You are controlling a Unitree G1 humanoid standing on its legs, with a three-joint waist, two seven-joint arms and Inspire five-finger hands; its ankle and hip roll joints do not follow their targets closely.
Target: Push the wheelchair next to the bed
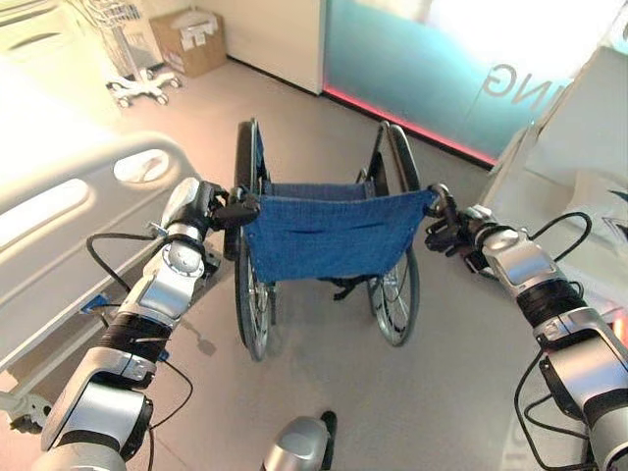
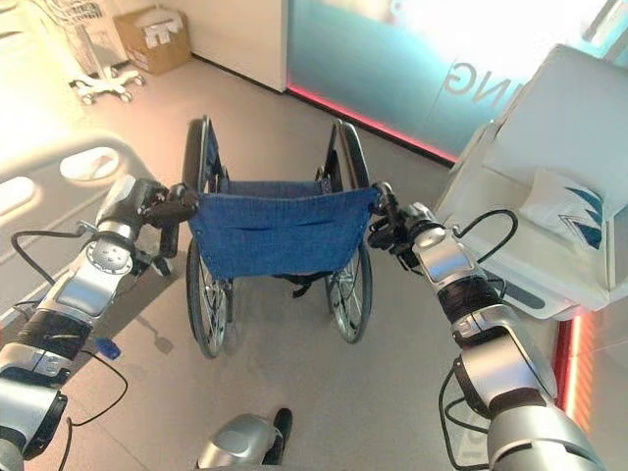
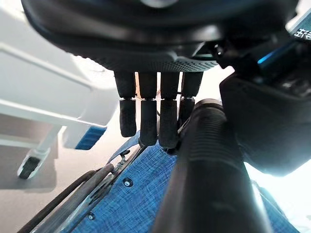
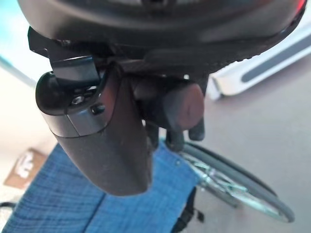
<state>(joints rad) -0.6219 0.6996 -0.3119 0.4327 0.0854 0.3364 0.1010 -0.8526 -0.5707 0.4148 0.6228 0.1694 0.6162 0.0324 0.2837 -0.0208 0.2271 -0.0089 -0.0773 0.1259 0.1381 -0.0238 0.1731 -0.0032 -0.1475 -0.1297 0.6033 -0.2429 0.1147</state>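
Wheelchair (image 1: pixel 324 235) stands on the grey floor (image 1: pixel 451 373), centre of the head views, directly ahead of the robot. Blue fabric backrest (image 1: pixel 329 234) faces the robot; seat and front point away toward 12 o'clock, at the glass partition (image 1: pixel 432 59). Long axis runs 6 to 12 o'clock; the two big wheels (image 1: pixel 250 294) stand parallel to it. Bed (image 1: pixel 69 206), with its white side rail, lies at 9 to 10 o'clock, just beside the chair's left wheel and roughly parallel to it. A white armchair (image 2: pixel 559 196) sits at 2 o'clock.

Left hand (image 1: pixel 221 208) is at the left push handle (image 3: pixel 204 160); in its wrist view the fingers (image 3: pixel 148 121) hang half-curled beside the ribbed grip with the thumb on the other side, so the handle is enclosed loosely, not clamped. Right hand (image 2: pixel 392 228) is curled round the right push handle (image 4: pixel 177 107): thumb over, fingers under the rubber end.

Judgement: step in hand is the push itself, grips already taken. To do it well, tighten the left grasp first, then drive both handles evenly so the chair tracks straight. To close on the bed, lead slightly with the right arm, easing the nose toward 11 o'clock. Risk: the left wheel or the left forearm fouling the bed rail.
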